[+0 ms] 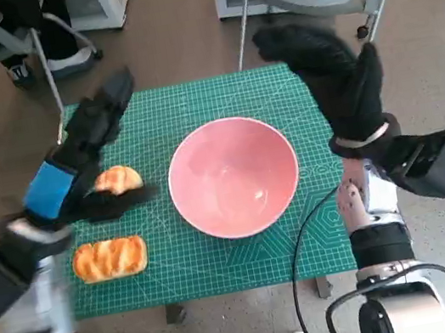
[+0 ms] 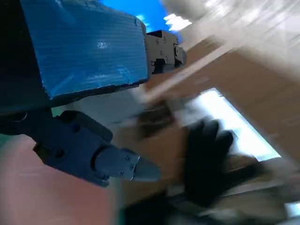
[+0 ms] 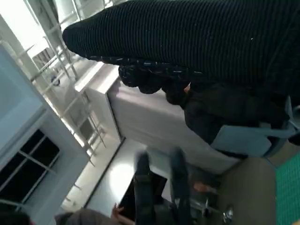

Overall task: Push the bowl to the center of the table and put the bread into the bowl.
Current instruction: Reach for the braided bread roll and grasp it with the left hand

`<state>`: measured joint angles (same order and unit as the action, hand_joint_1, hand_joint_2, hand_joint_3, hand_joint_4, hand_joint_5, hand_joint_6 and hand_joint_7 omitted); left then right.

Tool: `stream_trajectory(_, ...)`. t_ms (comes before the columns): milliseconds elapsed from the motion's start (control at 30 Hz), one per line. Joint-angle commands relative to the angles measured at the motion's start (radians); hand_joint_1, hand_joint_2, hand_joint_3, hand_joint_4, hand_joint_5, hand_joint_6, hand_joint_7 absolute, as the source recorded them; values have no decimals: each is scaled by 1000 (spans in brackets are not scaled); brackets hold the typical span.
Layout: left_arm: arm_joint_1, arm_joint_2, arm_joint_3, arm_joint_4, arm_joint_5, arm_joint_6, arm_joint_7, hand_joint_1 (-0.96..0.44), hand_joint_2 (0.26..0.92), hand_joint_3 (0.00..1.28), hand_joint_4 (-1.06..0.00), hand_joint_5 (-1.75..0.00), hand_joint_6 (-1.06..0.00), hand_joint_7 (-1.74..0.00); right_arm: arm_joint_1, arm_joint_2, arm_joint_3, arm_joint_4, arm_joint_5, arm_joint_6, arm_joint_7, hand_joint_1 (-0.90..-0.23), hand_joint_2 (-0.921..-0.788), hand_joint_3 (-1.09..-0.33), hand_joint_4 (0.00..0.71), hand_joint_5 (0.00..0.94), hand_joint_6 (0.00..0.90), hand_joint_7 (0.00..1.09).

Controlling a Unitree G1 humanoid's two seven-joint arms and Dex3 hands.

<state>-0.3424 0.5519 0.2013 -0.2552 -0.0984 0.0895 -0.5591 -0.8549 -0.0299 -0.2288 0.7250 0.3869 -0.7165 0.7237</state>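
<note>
Both arms up, neither hand holding anything

The left hand [image 1: 86,152] with the blue tape on its back is stretched forward, fingers extended and a bit blurry. The gloved right hand [image 1: 337,81] is raised up off its pale forearm, fingers spread loosely forward, palm side turned inward toward the left one.

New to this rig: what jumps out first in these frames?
The big pink bowl, empty, sits near the middle of the green cutting mat. Two pieces of bread lie left of it: one near the mat's front edge, the other partly under the blue-taped left hand. The gloved right hand is raised at the mat's far right corner, holding nothing.
</note>
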Motion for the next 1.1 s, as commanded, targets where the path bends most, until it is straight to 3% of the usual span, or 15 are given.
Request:
stream_trajectory(33,177,194,33,-489,333,416,-1,-253,625,20,1,1,-112,-58,45,2,12,-15,-8,18,-23,-701,-921,-858,127,3,201,64)
stream_trajectory(200,235,149,78,-488,332,347,26,-240,642,27,1,1,-158,-82,41,2,11,-12,-4,22,-23,-697,-921,-862,127,3,198,66)
stream_trajectory(733,319,201,54,-581,418,524,-10,-193,654,36,-72,-26,-237,-128,27,0,19,-4,4,30,-26,-696,-921,-864,127,2,192,74)
stream_trajectory(867,331,278,6,-619,483,646,-61,-217,650,39,-82,-19,-252,-107,27,0,19,1,7,33,-21,-696,-921,-864,128,2,191,76)
stream_trajectory(1100,315,326,-105,-638,564,769,-79,-237,651,45,-87,-6,-273,-67,27,-5,18,5,11,37,-17,-697,-921,-865,128,2,188,80)
